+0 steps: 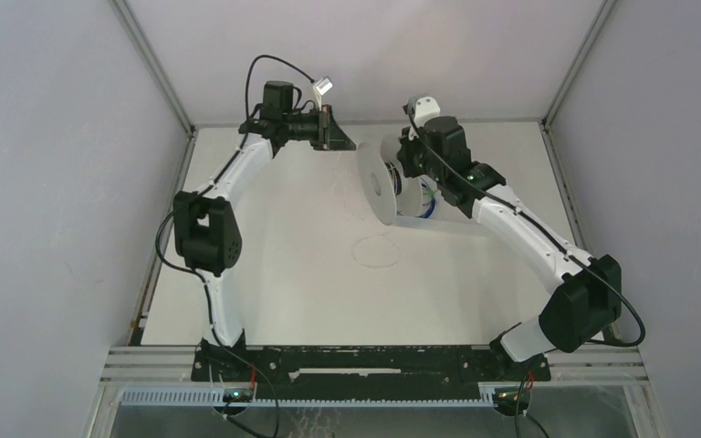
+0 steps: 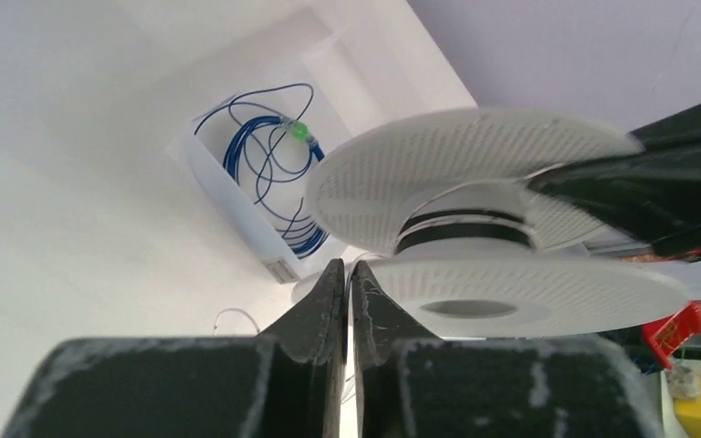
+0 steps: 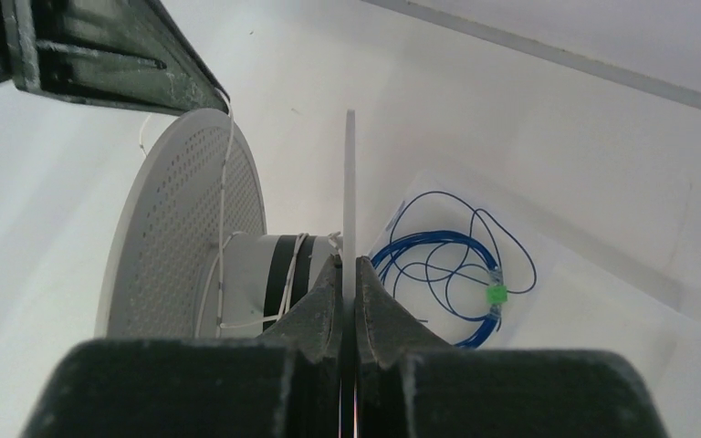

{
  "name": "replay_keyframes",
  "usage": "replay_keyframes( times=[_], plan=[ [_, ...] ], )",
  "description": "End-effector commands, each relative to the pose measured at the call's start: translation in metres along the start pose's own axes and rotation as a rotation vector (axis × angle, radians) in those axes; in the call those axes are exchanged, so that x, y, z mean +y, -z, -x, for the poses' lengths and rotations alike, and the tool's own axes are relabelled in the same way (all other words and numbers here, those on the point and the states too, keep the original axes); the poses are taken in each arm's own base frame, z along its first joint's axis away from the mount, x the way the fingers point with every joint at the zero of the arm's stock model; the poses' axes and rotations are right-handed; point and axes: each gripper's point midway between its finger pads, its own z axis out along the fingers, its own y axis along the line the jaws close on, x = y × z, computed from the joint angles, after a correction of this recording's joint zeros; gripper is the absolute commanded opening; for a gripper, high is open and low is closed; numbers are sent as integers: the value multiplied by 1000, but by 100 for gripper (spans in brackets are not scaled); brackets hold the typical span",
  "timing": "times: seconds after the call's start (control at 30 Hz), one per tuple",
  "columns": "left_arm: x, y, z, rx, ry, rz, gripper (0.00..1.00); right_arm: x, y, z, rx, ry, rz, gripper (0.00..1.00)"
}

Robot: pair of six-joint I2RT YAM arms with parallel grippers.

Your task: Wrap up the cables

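Note:
The cable is a hair-thin pale strand. It lies in a faint loop on the table point(image 1: 354, 251) and shows behind my left fingers point(image 2: 235, 312). In the right wrist view it runs point(image 3: 228, 164) from my left gripper point(image 3: 119, 55) down to the hub of a white perforated spool point(image 3: 183, 237). My left gripper point(image 2: 348, 269) point(image 1: 340, 139) is shut on the strand, just left of the spool point(image 1: 374, 182) point(image 2: 475, 164). My right gripper point(image 3: 349, 265) point(image 1: 402, 178) is shut on the thin edge of one spool flange and holds the spool above the table.
A white tray point(image 2: 228, 196) point(image 3: 584, 301) holding a coil of blue wire point(image 2: 274, 173) point(image 3: 438, 265) point(image 1: 429, 205) with a green tag sits under and behind the spool. Grey walls close in the table on the left, back and right.

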Motion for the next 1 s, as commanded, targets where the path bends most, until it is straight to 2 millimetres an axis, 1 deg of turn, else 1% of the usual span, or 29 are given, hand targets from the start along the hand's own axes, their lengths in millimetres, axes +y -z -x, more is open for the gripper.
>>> replay_keyframes(
  times=[0.0, 0.2, 0.33, 0.47, 0.57, 0.67, 0.8, 0.97],
  plan=[
    [12, 2, -7, 2, -74, 42, 11, 5, 31, 77, -180, -96, 57, 0],
    [15, -5, -36, 43, -64, 54, 20, -1, 39, 95, -201, -136, 54, 0],
    [9, -12, -54, 66, -55, 40, 26, -7, 44, 104, -219, -142, 40, 0],
    [3, -11, -67, 68, -47, 18, 34, -12, 49, 110, -234, -143, 20, 0],
    [1, -9, -72, 51, -68, 11, 44, -17, 52, 116, -244, -152, 7, 0],
    [8, -6, -79, 47, -102, 48, 50, -20, 54, 119, -247, -167, 12, 0],
    [19, 2, -83, 35, -166, 135, 53, -19, 57, 121, -247, -171, 19, 0],
    [32, 13, -78, 13, -233, 251, 55, -17, 61, 124, -247, -176, 26, 0]
  ],
)
